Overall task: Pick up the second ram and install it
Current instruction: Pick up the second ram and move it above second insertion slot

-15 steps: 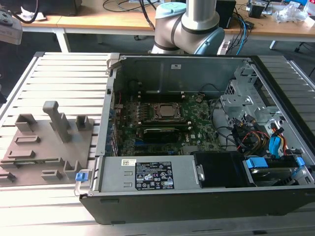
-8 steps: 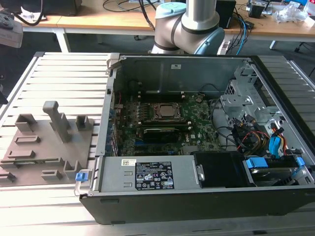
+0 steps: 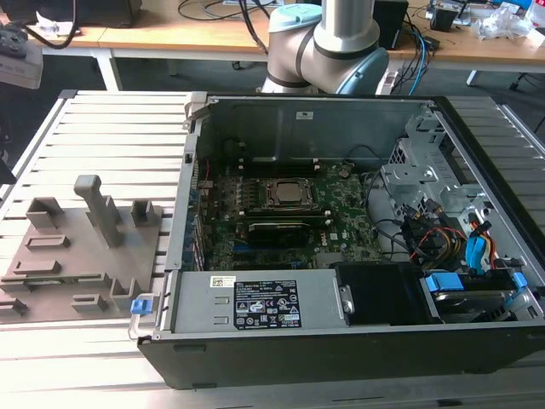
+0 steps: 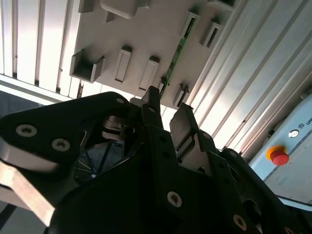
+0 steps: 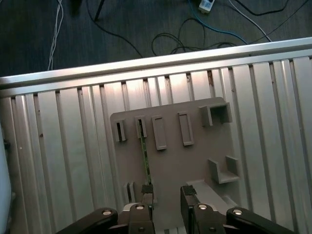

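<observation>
The second ram (image 5: 145, 156) is a thin green stick standing on edge in the grey plastic tray (image 5: 195, 165), held between small grey blocks. In the second wrist view the same ram (image 4: 174, 61) runs along the tray (image 4: 141, 34). My gripper (image 5: 167, 193) hangs above the tray, open, with nothing between its fingers. One fingertip (image 5: 147, 191) sits over the near end of the ram; the other fingertip (image 5: 188, 192) is off to the side over bare tray. In the second wrist view the gripper (image 4: 168, 114) shows the same gap. The tray (image 3: 85, 247) lies at the exterior view's left.
An open computer case (image 3: 341, 341) stands beside the tray, with the green motherboard (image 3: 341, 226) and its square CPU socket (image 3: 288, 194) inside. Cables and drive cages (image 3: 443, 221) fill its right side. Both rest on a ribbed aluminium table (image 3: 111, 128). Cables lie on the floor (image 5: 170, 39).
</observation>
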You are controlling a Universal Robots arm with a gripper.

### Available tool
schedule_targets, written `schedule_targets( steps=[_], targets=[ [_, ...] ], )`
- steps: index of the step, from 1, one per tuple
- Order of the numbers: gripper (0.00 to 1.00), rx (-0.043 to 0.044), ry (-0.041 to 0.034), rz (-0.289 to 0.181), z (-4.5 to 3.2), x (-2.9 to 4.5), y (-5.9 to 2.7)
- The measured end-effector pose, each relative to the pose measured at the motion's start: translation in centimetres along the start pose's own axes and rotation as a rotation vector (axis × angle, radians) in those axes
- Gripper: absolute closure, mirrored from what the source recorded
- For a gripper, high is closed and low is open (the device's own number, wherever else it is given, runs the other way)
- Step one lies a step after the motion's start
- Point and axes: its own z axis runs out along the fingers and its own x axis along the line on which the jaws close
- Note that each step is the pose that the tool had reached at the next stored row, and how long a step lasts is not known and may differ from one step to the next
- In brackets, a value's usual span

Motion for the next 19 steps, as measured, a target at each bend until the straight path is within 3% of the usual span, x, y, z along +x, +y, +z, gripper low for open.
schedule_targets(
  steps=[19],
  targets=[
    [0.64,0.0,0.0001,0.0,2.08,0.05,-0.08]
  ],
)
